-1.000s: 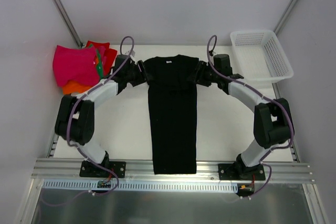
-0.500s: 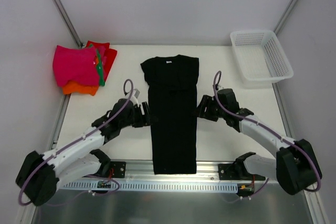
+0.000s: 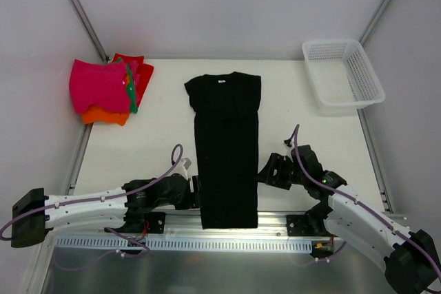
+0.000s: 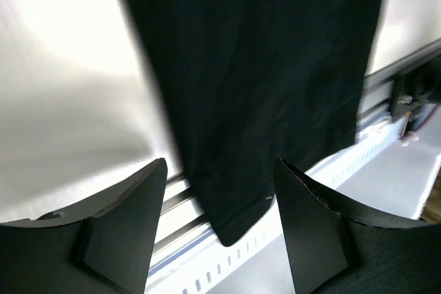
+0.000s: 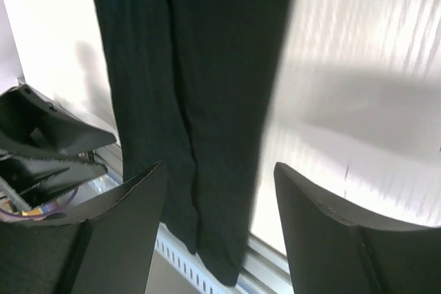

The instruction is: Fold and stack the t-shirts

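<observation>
- The table (image 3: 317, 135) bears the shirts.
- The black t-shirt (image 3: 226, 149) lies down the table's middle as a long narrow strip, collar far, hem over the near edge.
- The folded shirts (image 3: 103, 91) sit stacked at the far left corner.
- The left gripper (image 3: 195, 191) and right gripper (image 3: 262, 169) flank the strip's near half, jaws apart, holding nothing.

1. The black t-shirt (image 3: 226, 149) runs down the middle of the table (image 3: 158, 135), from far centre past the near edge, with an open lane on each side.
2. The left lane is open up to the stack of folded t-shirts (image 3: 107, 91) in the far left corner.
3. The right lane is open up to the white mesh basket (image 3: 342, 74) in the far right corner.
4. At the near end, the left gripper (image 3: 196, 194) and right gripper (image 3: 264, 170) flank the shirt's edges, jaws apart.
</observation>
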Robot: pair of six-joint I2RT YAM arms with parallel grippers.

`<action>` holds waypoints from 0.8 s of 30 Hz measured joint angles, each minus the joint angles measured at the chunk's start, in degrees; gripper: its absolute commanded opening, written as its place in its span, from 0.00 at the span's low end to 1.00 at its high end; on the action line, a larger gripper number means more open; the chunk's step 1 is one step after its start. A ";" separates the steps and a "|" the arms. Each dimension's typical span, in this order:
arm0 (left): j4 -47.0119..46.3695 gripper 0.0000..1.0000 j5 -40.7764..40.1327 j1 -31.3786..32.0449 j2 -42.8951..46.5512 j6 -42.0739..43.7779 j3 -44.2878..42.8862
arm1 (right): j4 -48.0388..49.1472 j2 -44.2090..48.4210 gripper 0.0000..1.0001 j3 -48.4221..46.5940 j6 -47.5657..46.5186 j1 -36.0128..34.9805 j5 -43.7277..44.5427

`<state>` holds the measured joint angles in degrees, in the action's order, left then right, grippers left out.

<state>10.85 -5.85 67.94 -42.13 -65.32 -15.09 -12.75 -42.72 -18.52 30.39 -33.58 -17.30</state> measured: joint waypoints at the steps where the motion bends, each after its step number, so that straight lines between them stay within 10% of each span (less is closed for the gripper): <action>1: 0.28 0.64 -0.57 1.07 0.20 -1.51 0.92 | -0.42 0.76 0.68 0.94 0.63 -0.11 -0.48; 12: -2.91 0.64 -10.91 12.61 8.46 -17.38 8.37 | 3.82 2.67 0.68 9.64 9.05 -1.75 -8.57; 24: -6.56 0.61 -23.23 22.77 -6.56 -28.35 3.98 | 5.38 3.58 0.67 11.89 14.73 -4.22 -12.39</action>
<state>4.29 -29.08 90.72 -48.69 -93.67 -11.11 -7.38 -39.13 -6.63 45.12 -37.80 -29.69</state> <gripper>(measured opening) 0.621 0.674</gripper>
